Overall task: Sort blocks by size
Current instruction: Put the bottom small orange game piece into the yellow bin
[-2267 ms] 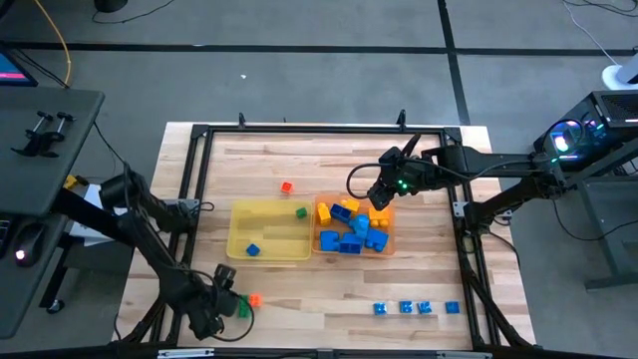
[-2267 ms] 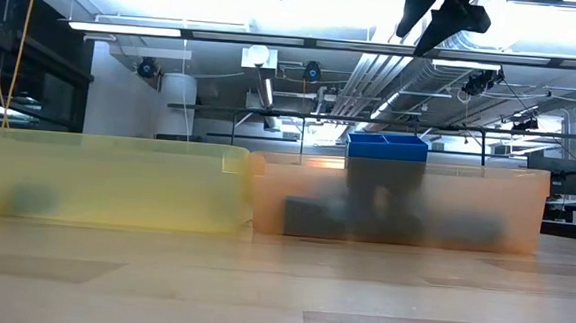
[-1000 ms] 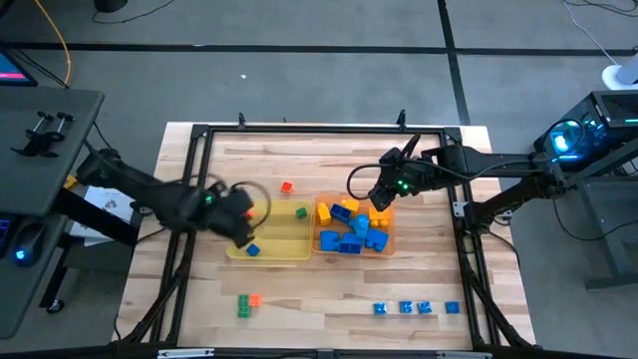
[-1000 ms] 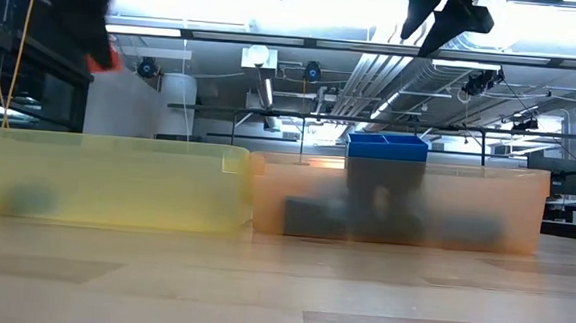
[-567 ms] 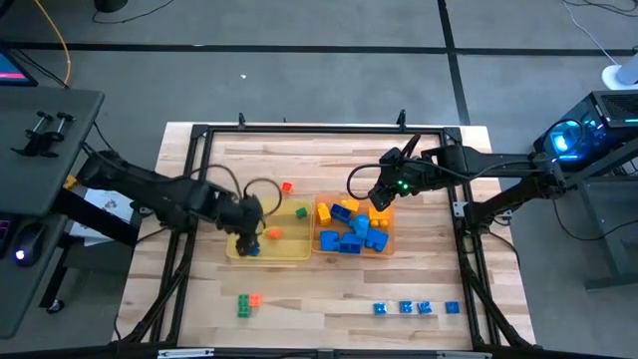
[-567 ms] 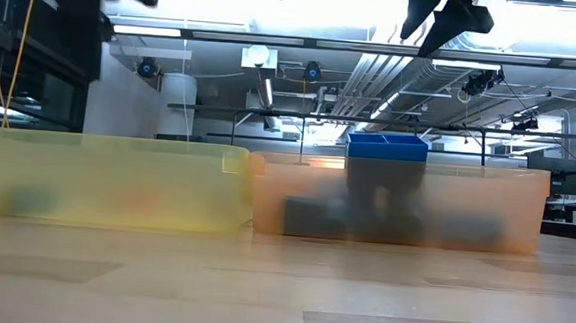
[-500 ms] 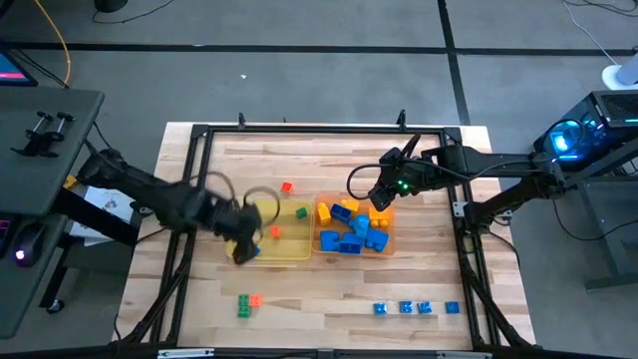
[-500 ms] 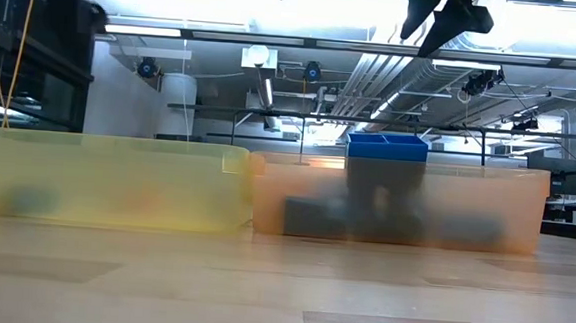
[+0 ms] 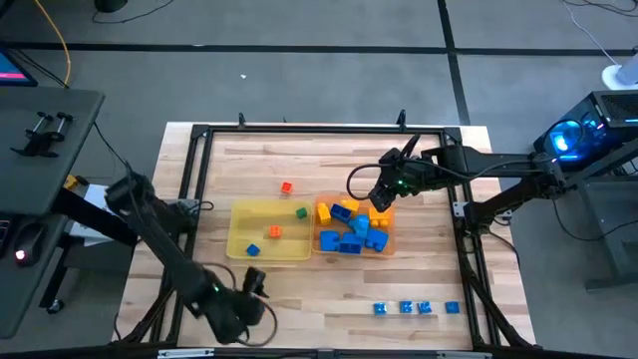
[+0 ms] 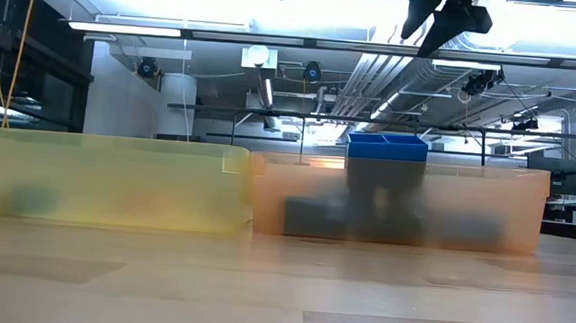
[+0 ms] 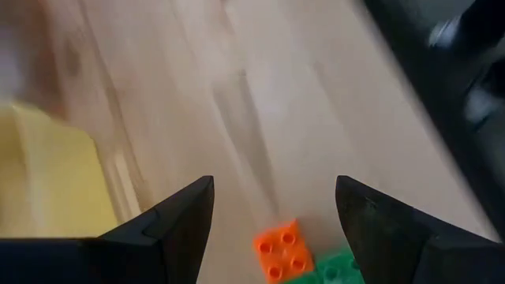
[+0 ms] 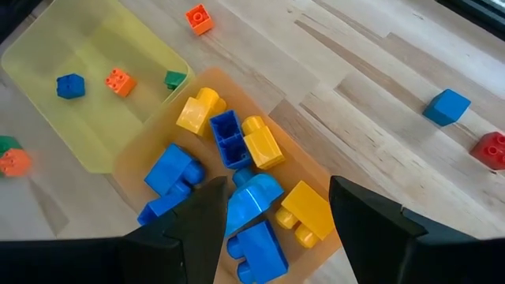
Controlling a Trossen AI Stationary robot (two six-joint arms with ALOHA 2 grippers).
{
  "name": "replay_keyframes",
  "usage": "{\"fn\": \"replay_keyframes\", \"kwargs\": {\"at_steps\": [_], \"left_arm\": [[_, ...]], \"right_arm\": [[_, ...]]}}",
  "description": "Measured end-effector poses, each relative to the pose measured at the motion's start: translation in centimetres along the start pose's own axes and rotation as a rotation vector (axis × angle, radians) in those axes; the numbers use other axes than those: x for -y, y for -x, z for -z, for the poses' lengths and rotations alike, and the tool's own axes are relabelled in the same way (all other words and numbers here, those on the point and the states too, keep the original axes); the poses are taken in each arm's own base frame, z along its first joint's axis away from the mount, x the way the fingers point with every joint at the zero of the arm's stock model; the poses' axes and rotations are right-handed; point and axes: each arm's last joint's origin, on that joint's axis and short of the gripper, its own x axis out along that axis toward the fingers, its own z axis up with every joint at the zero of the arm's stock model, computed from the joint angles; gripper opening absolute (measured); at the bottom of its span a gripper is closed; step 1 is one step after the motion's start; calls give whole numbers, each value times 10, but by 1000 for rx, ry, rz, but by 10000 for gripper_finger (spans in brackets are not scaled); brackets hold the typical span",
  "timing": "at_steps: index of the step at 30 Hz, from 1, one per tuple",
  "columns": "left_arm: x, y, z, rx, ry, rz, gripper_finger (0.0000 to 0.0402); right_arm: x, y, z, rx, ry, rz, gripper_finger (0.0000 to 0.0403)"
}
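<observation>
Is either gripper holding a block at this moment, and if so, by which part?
Nothing is held. The left gripper is open above an orange block; the right gripper hovers open over the orange tray.

Translucent yellow tray [image 9: 239, 215]: tiny blue, orange, green blocks [image 9: 274, 231]. Translucent orange tray [image 9: 390, 239]: larger blue and yellow blocks. Pale striped wooden bench [image 9: 329, 289]. Dark fingers [image 11: 177, 225].

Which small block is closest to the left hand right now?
The orange block on the bare table, directly between the open left hand's fingers; a green block touches it.
</observation>
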Motion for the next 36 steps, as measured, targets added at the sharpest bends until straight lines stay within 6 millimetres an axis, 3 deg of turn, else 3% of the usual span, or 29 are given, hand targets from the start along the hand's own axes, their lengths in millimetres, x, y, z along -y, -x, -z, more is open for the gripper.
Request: {"fn": "replay_keyframes", "kwargs": {"at_steps": [6,14,27,30,34,36], "left_arm": [[3,-24,8,-232,207,-43,248],[8,-33,11,-296,415,-21,248],[9,-61,16,-370,443,9,243],[9,-63,18,-366,465,37,209],[8,-60,19,-380,477,63,110],[3,-55,19,-394,472,57,91]], "right_arm": [[0,0,1,-20,3,-7,218],[1,0,1,-24,22,-3,218],[1,0,1,-23,30,-3,218],[1,0,1,-23,30,-3,218],[1,0,1,-23,30,-2,218],[1,0,1,-23,30,-2,218]]}}
